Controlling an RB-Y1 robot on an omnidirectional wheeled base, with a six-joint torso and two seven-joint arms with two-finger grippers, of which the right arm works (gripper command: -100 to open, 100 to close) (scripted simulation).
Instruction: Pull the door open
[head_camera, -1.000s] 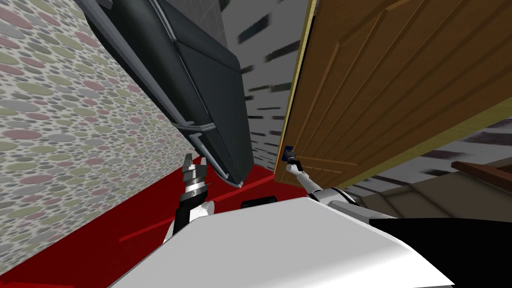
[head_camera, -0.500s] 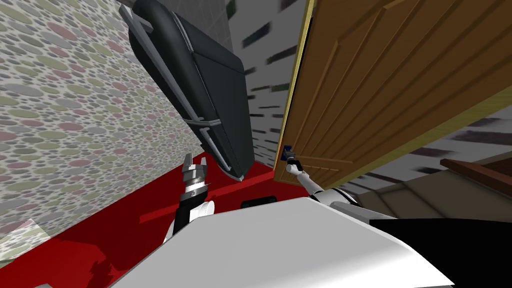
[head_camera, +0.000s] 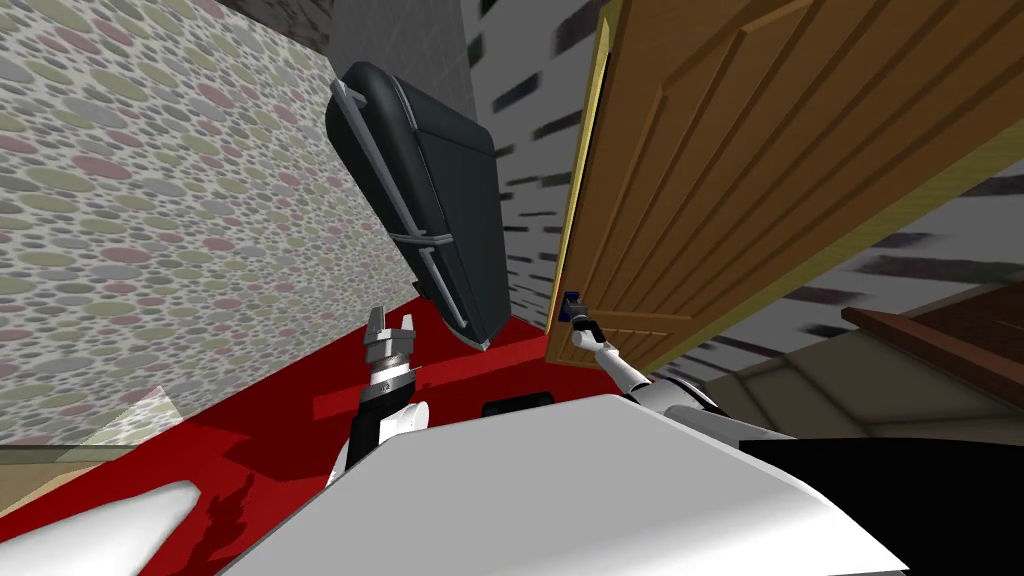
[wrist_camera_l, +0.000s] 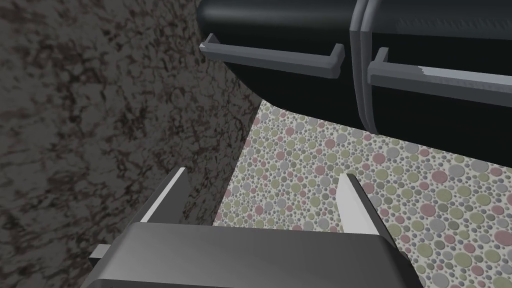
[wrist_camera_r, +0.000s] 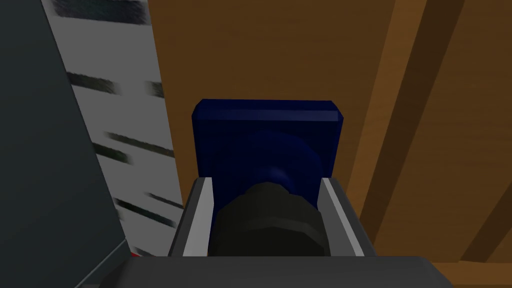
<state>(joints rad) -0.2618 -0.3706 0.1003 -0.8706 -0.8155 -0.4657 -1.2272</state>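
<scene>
A brown panelled door (head_camera: 780, 160) with a yellowish edge fills the upper right of the head view, swung part way out from the wall. Its dark knob (wrist_camera_r: 270, 225) sits on a blue plate (wrist_camera_r: 267, 137) near the door's free edge. My right gripper (wrist_camera_r: 268, 220) is shut on the knob, one finger pressed to each side; in the head view that hand (head_camera: 578, 325) reaches the blue plate (head_camera: 572, 303). My left gripper (head_camera: 390, 328) is held up over the red floor, open and empty, its fingers (wrist_camera_l: 167, 197) wide apart.
A black cabinet (head_camera: 440, 210) with grey bar handles (wrist_camera_l: 272, 55) stands close to the door's free edge, against a pebble-patterned wall (head_camera: 150, 220). The floor (head_camera: 280, 440) is red. Brown furniture (head_camera: 940, 340) lies at the right. A white object (head_camera: 90, 535) shows at the bottom left.
The whole head view has shifted: the black cabinet and patterned wall slid right and farther off, showing more red floor as I moved back. The right gripper stays shut on the knob.
</scene>
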